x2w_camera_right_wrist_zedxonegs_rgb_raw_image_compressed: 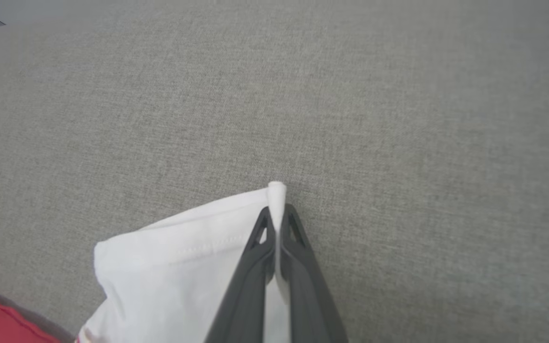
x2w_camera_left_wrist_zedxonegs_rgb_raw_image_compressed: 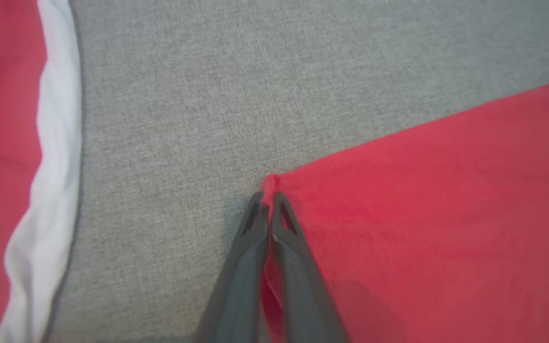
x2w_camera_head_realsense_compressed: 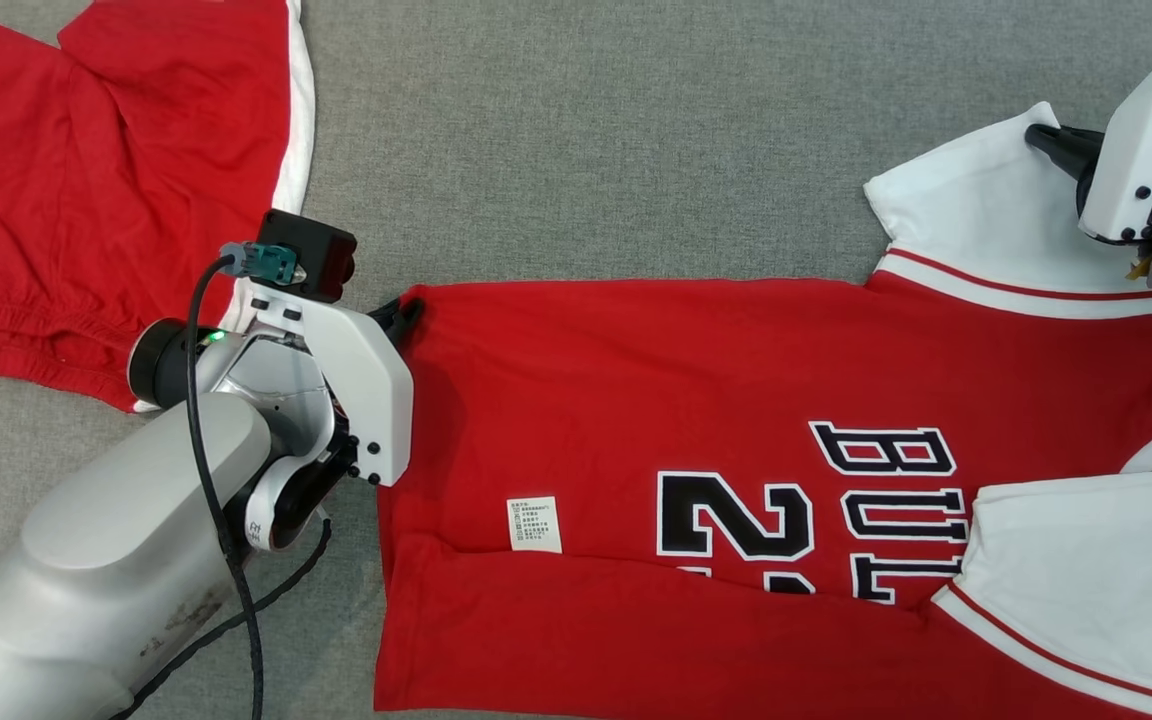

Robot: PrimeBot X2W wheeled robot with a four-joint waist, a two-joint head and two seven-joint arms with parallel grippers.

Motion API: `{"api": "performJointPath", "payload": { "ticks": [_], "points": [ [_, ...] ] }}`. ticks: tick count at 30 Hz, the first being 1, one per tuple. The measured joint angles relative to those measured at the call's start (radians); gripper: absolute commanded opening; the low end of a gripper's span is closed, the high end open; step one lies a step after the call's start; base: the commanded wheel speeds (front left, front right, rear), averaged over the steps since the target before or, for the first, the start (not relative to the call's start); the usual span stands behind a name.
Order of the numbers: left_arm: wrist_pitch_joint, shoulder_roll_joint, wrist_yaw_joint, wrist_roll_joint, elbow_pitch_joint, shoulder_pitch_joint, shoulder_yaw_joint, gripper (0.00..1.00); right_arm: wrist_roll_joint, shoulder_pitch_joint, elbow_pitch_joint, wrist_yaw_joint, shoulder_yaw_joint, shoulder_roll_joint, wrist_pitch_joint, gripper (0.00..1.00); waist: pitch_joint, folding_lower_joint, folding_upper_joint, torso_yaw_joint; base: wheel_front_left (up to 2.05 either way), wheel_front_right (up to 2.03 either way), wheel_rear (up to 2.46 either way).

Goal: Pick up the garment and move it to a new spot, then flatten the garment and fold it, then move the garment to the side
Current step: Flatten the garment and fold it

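Observation:
The garment (x2w_camera_head_realsense_compressed: 696, 400) is a red jersey with white sleeves and black lettering, spread flat on the grey surface with its lower part folded up. My left gripper (x2w_camera_head_realsense_compressed: 406, 312) is shut on the jersey's red hem corner (x2w_camera_left_wrist_zedxonegs_rgb_raw_image_compressed: 270, 183), which sticks out between the closed fingers (x2w_camera_left_wrist_zedxonegs_rgb_raw_image_compressed: 248, 238). At the far right my right gripper (x2w_camera_head_realsense_compressed: 1041, 135) is shut on the tip of the white sleeve (x2w_camera_right_wrist_zedxonegs_rgb_raw_image_compressed: 184, 257), with a fold of white cloth pinched between its fingers (x2w_camera_right_wrist_zedxonegs_rgb_raw_image_compressed: 298, 247).
A second red garment with a white edge (x2w_camera_head_realsense_compressed: 106, 180) lies at the upper left, close to my left arm (x2w_camera_head_realsense_compressed: 136, 520). Bare grey fabric surface (x2w_camera_head_realsense_compressed: 586, 130) stretches between the two garments and beyond the jersey.

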Motion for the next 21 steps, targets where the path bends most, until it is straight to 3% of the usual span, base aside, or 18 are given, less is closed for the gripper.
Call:
{"api": "performJointPath", "payload": {
  "ticks": [11, 21],
  "points": [
    [-0.037, 0.01, -0.012, 0.0, 0.002, 0.01, 0.006, 0.0, 0.079, 0.015, -0.056, 0.0, 0.07, -0.029, -0.079, 0.0, -0.049, 0.0, 0.0, -0.008, 0.0, 0.0, 0.0],
    [-0.043, 0.06, -0.017, -0.026, -0.021, 0.087, 0.001, 0.0, 0.182, 0.09, -0.141, 0.0, 0.141, -0.085, -0.123, 0.0, -0.132, 0.0, 0.0, -0.027, 0.0, 0.0, 0.0]
  ]
}}
